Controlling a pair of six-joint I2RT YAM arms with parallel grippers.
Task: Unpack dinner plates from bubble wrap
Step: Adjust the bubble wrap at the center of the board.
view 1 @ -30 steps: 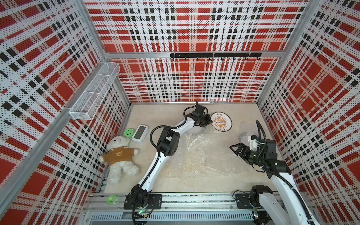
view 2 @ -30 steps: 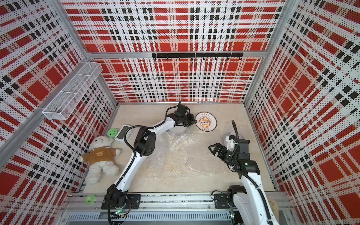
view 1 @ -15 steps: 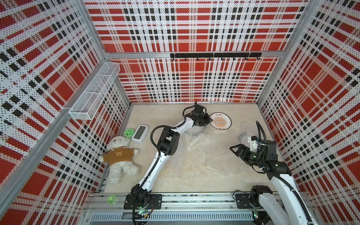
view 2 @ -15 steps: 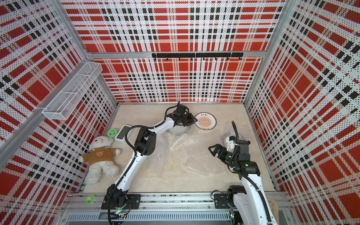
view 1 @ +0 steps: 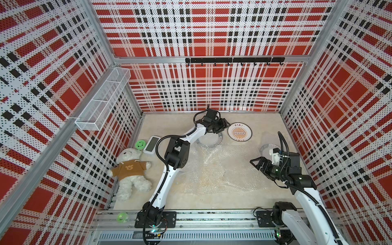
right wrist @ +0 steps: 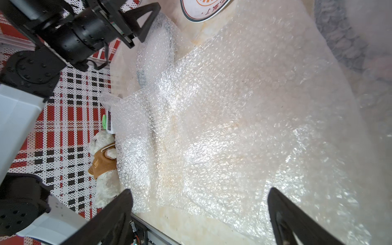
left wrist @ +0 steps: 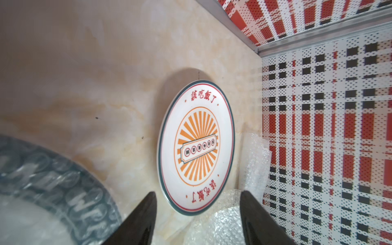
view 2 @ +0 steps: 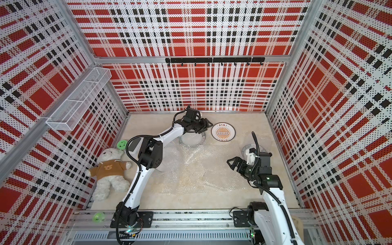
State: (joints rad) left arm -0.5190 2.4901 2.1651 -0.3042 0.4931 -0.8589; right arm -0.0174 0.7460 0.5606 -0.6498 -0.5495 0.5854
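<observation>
**Item 1, sunburst plate** (view 1: 240,132): bare, flat on counter (view 1: 165,123), near far edge, approx mid-width.
- Chg: left pincer (view 1: 227,126) was clamped a sec ago. Jaws now apart, nothing betw. them, tips just beside plate's rim.
- Plate hasn't shifted, so reads as set down & let go: one unpacked.

**Item 2, wrapped plate** (view 1: 209,140): still under film, just beside item 1, on its left.

**Item 3, third plate** (view 1: 267,148): near right edge, film over it, part hidden by right arm.

**Item 4, bubble wrap** (view 1: 216,169): loose sheets spread over counter centre.

**Right pincer** (view 1: 257,163): jaws wide, empty, by wrap's right side. No chg.

**Est.:** two plates left to unwrap.
</observation>
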